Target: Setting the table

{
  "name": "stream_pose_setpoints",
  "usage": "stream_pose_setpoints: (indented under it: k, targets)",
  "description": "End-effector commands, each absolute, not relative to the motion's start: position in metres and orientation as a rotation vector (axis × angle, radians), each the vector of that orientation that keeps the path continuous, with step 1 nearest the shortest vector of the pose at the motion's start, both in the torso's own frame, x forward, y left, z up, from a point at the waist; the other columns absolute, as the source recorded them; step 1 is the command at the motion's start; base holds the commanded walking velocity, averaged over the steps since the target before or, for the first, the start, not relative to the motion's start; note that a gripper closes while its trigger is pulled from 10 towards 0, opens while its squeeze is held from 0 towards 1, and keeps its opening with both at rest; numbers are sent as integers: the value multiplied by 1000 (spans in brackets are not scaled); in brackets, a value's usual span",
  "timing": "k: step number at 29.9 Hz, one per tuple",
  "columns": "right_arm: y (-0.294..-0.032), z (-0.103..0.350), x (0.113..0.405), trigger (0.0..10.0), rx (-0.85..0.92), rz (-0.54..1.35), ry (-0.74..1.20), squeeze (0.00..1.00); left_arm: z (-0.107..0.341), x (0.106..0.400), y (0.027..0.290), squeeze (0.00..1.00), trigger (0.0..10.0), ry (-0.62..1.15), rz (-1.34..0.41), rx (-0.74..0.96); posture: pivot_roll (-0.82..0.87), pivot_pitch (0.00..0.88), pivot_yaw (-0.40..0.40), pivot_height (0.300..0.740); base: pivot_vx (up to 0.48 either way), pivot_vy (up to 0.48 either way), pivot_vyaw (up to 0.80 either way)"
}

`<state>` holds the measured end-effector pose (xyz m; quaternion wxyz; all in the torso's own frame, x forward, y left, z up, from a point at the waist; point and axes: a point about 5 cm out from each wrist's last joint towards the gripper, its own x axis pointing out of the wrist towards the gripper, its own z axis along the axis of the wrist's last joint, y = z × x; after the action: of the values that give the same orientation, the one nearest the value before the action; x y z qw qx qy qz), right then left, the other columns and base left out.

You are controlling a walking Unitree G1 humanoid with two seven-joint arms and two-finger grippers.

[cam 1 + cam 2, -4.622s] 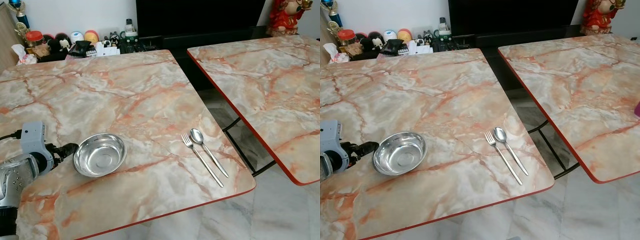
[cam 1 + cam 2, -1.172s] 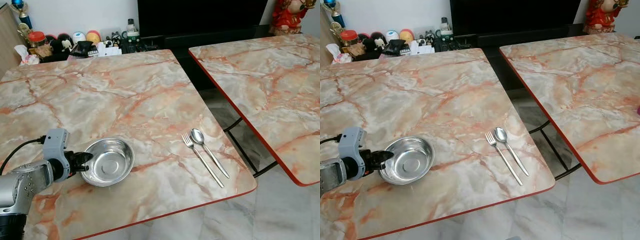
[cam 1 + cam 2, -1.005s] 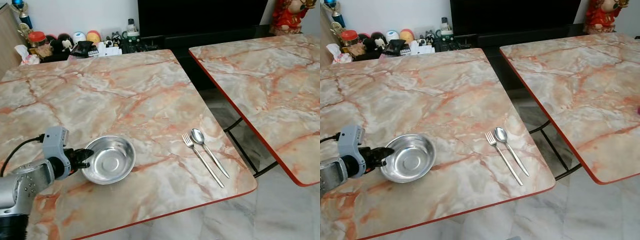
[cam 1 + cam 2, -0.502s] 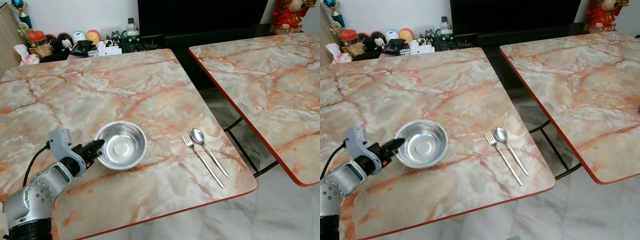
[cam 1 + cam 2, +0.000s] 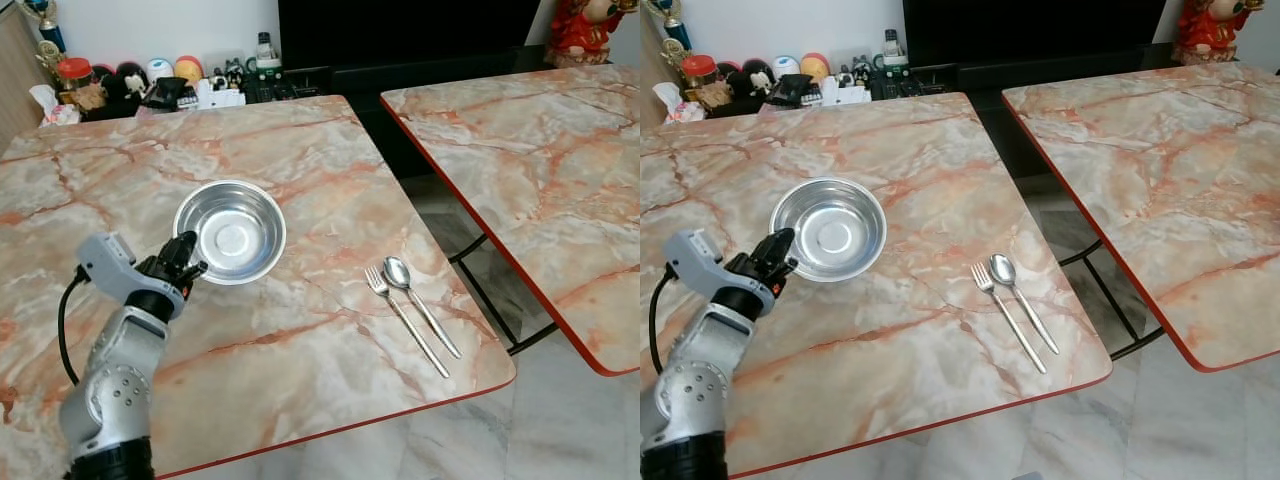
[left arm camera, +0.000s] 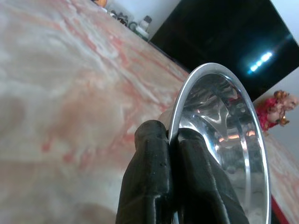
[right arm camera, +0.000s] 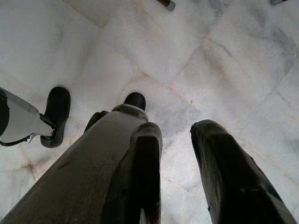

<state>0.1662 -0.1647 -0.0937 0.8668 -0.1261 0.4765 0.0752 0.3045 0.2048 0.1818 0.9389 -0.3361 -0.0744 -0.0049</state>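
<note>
Round stainless-steel bowl (image 5: 230, 231) is held above the marble-patterned table (image 5: 300, 330), pinched at its near-left rim by the left gripper (image 5: 186, 264). Fork (image 5: 404, 320) and spoon (image 5: 421, 304) lie well apart to its right, long axes running toward the near edge, so the bowl likely needs carrying rightward. The right gripper (image 7: 175, 163) hangs idle over the floor, fingers parted.

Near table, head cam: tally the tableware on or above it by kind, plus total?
Bowl: 1, steel, rim pinched by the left gripper
Fork: 1
Spoon: 1
Total: 3 pieces, the bowl held above the near table; fork and spoon lie side by side near its right edge.
</note>
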Motion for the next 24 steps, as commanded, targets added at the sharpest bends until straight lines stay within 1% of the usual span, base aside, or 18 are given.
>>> stream_pose_setpoints:
  k: [1, 4, 7, 8, 13, 16, 17, 20, 22, 24]
  targets:
    - [-164, -98, 157, 10000, -265, 163, 1030, 0, 182, 301, 196, 0, 10000, -172, -33, -651, 42, 105, 29, 740, 0, 0, 0]
    - [-165, -98, 157, 10000, -269, 166, 1030, 0, 177, 301, 194, 0, 10000, -197, -18, -676, 42, 100, 24, 740, 0, 0, 0]
    - [-166, -98, 156, 10000, -279, 173, 1033, 0, 186, 300, 182, 0, 10000, -180, -159, -673, 53, 92, 22, 740, 0, 0, 0]
    - [-166, -98, 156, 10000, -279, 173, 1033, 0, 186, 300, 182, 0, 10000, -180, -159, -673, 53, 92, 22, 740, 0, 0, 0]
    - [-166, -98, 156, 10000, -279, 177, 1030, 0, 190, 293, 159, 0, 10000, -97, -459, -631, 50, 93, 22, 740, 0, 0, 0]
    - [-166, -98, 156, 10000, -278, 173, 1031, 0, 190, 290, 153, 0, 10000, -79, -523, -611, 51, 96, 22, 740, 0, 0, 0]
    - [-166, -98, 157, 10000, -277, 170, 1031, 0, 190, 289, 151, 0, 10000, -72, -544, -621, 55, 109, 20, 740, 0, 0, 0]
    - [-166, -98, 157, 10000, -276, 166, 1032, 0, 189, 286, 144, 0, 10000, -55, -584, -642, 55, 112, 20, 740, 0, 0, 0]
    - [-167, -98, 157, 10000, -270, 149, 1036, 0, 183, 283, 132, 0, 10000, -30, -630, -643, 66, 123, 19, 740, 0, 0, 0]
    - [-167, -98, 157, 10000, -265, 140, 1037, 0, 181, 282, 129, 0, 10000, -22, -639, -646, 73, 128, 19, 740, 0, 0, 0]
